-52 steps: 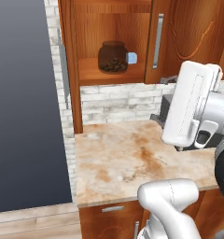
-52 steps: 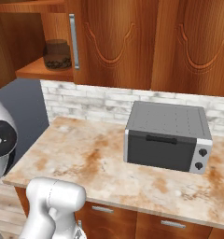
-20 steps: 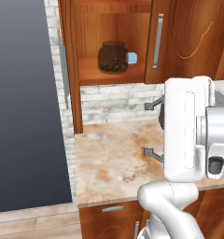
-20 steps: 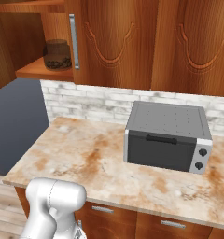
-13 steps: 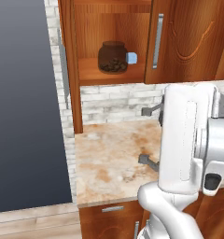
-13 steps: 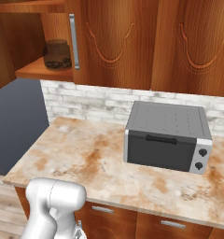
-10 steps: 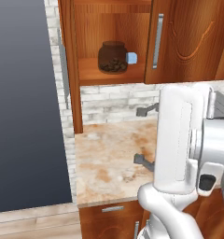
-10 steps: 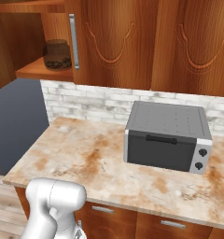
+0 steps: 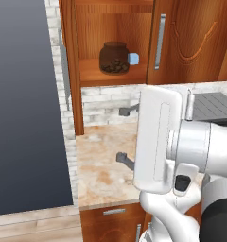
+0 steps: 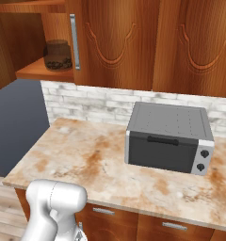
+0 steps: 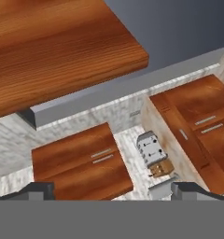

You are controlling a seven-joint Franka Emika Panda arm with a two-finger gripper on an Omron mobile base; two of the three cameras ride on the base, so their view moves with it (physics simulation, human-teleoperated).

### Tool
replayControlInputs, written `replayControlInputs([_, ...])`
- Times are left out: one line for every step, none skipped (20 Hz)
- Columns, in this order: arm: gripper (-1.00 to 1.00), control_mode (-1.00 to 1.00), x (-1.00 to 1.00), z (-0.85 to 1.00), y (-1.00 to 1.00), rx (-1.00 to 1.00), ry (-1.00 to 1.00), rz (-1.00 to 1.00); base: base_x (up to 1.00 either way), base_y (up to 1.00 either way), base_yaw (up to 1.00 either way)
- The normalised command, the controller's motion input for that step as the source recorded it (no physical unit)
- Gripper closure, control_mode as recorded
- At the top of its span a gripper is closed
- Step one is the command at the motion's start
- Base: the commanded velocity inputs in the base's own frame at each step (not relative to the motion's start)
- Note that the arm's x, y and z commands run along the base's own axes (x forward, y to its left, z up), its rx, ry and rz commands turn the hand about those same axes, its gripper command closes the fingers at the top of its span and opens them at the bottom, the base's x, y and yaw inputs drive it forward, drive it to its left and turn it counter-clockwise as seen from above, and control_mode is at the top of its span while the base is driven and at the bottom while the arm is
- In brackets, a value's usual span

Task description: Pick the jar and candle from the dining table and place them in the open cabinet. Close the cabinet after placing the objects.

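One clear jar [image 9: 115, 57], dark lumps, dark lid

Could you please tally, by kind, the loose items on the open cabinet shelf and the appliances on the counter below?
Jar: 1
Small pale-blue cube: 1
Toaster oven: 1
Total: 3

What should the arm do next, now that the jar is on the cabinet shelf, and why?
Probably swing over to the open cabinet door and close it. The jar already sits on the open shelf next to a small blue cube, the gripper stands open and empty over the counter, and the candle, that blue cube, is on the shelf too, so the door should be closed now.
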Motion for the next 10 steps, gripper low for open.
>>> replayControlInputs([-1.0,-1.0,0.14,-0.04,0.24,0.0,-0.13,-0.05,0.0,0.0,0.0])
replayControlInputs([-1.0,-1.0,0.15,-0.07,0.23,0.0,-0.1,-0.05,0.0,0.0,0.0])
replayControlInputs([-1.0,-1.0,0.15,-0.08,0.24,0.0,-0.08,-0.07,0.0,0.0,0.0])
replayControlInputs([-1.0,-1.0,0.21,-0.07,0.22,0.0,-0.07,-0.09,0.0,0.0,0.0])
replayControlInputs([-1.0,-1.0,0.29,-0.06,0.18,0.0,-0.03,-0.13,0.0,0.0,0.0])
replayControlInputs([-1.0,-1.0,0.39,-0.05,0.15,0.0,0.0,-0.18,0.0,0.0,0.0])
replayControlInputs([-1.0,-1.0,0.36,-0.06,0.12,0.03,0.0,-0.18,0.0,0.0,0.0])
replayControlInputs([-1.0,-1.0,0.33,-0.08,0.14,0.03,0.0,-0.18,0.0,0.0,0.0])
replayControlInputs([-1.0,-1.0,0.34,-0.07,0.15,0.03,0.0,-0.19,0.0,0.0,0.0])
replayControlInputs([-1.0,-1.0,0.31,-0.08,0.18,0.01,0.0,-0.2,0.0,0.0,0.0])
